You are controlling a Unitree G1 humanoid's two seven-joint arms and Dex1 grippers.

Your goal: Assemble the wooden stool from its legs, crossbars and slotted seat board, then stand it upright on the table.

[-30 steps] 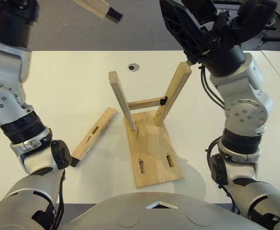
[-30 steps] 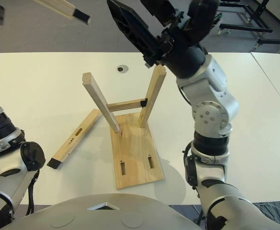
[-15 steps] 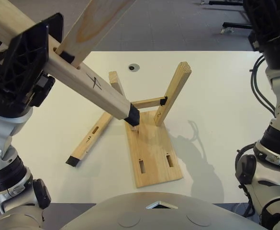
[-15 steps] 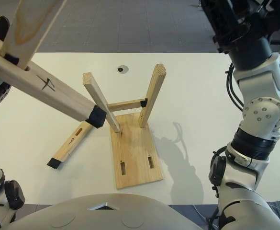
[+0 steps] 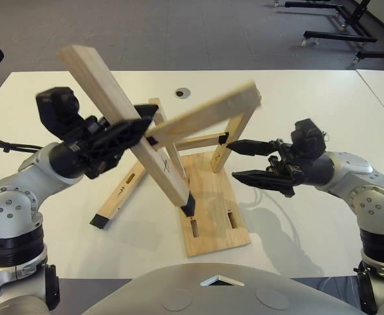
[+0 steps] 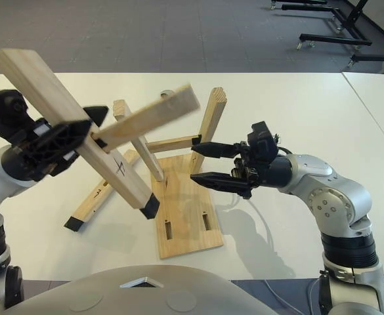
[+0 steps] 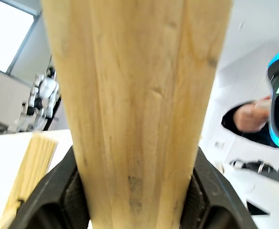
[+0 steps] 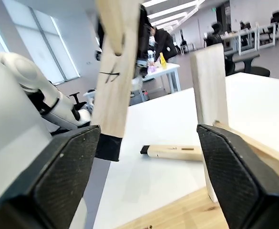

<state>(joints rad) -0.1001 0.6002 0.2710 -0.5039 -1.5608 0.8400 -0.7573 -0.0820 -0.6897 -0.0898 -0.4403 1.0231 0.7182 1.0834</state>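
Left eye view: the left gripper (image 5: 123,134), closed on the numbered leg (image 5: 153,157) with its crossbar (image 5: 205,111), has come down from high near the camera, so the leg's black end now hangs lower, but still well above the seat board (image 5: 211,197). The right gripper (image 5: 236,161) has dropped beside the standing legs (image 5: 239,125), fingers apart and empty. Seating this leg seems to be the step in hand, while a loose leg (image 5: 116,197) waits on the table (image 5: 310,111).

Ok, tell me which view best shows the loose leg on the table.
Right wrist view: the loose leg lies nearly whole, cap and slot visible. Eye views show its near part; the held leg assembly covers its far end.
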